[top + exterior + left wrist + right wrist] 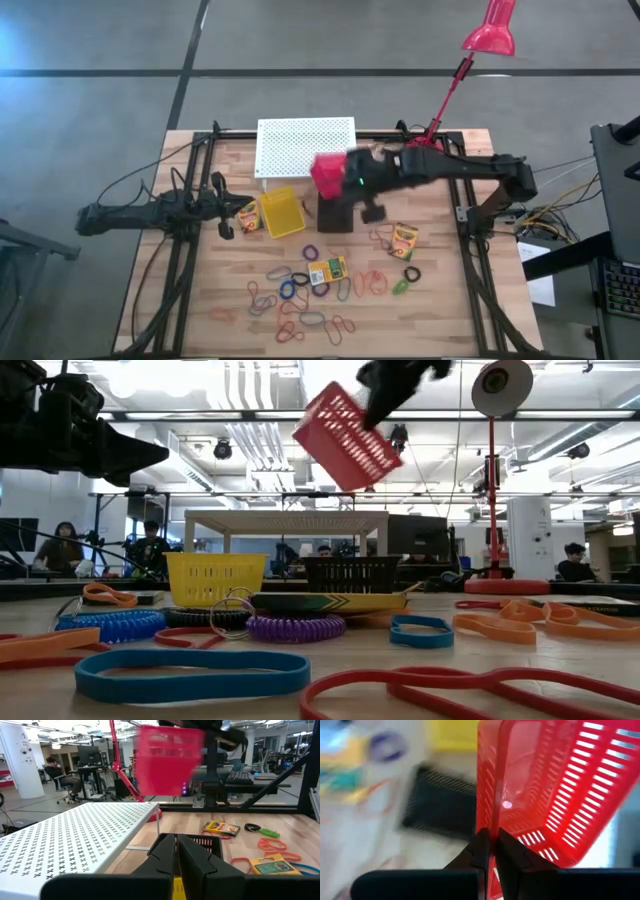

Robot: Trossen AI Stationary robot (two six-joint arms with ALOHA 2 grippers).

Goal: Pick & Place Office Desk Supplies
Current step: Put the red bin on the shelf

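High: we see right gripper [345, 183] carrying red basket [327, 172] above black basket [336, 214], far-centre; we judge placing next. Elastic loops [300, 300], crayon boxes [328, 270] near-centre on table [440, 310].
Low: basket airborne, tilted.
Right wrist: fingers clamped on basket wall.
Left wrist: left gripper [176, 851] together, empty, by yellow basket [283, 212].

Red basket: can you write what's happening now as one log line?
right claw: shut on red basket, lifted above table | left claw: shut, waiting near yellow basket
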